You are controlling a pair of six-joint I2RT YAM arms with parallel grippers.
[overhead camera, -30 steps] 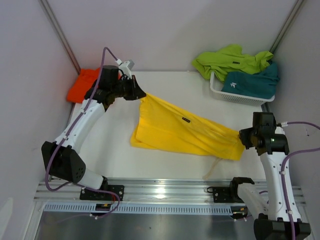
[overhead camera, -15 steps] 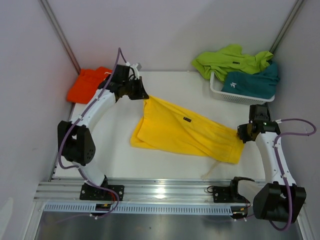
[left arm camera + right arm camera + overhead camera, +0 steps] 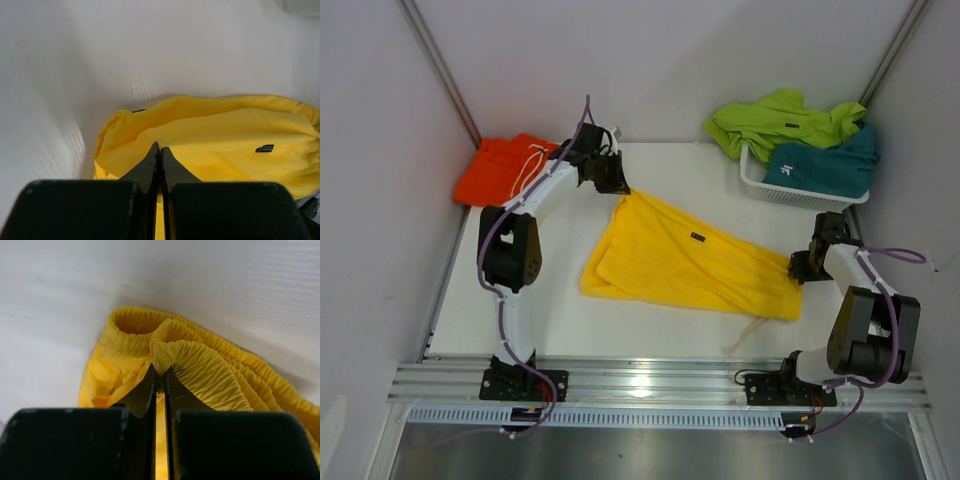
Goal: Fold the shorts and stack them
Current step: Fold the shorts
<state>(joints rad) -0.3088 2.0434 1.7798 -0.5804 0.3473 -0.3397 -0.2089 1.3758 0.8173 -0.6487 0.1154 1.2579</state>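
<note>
Yellow shorts (image 3: pixel 680 260) lie stretched across the middle of the table, pulled between both arms. My left gripper (image 3: pixel 617 190) is shut on their far left corner, the thin hem pinched between its black fingers (image 3: pixel 150 165). My right gripper (image 3: pixel 798 268) is shut on the gathered elastic waistband (image 3: pixel 200 365) at the right end. A drawstring (image 3: pixel 745 335) trails off toward the near edge. Orange shorts (image 3: pixel 500 168) lie folded at the back left. Lime green shorts (image 3: pixel 775 120) and teal shorts (image 3: pixel 825 165) lie in and over the basket.
A white mesh basket (image 3: pixel 765 188) stands at the back right corner. Grey walls close in the table on the left, back and right. A metal rail (image 3: pixel 640 380) runs along the near edge by the arm bases.
Both arms have come down lower over the table. The left gripper has carried its corner of the yellow shorts down and a little to the right; the right gripper has lowered its end too.
</note>
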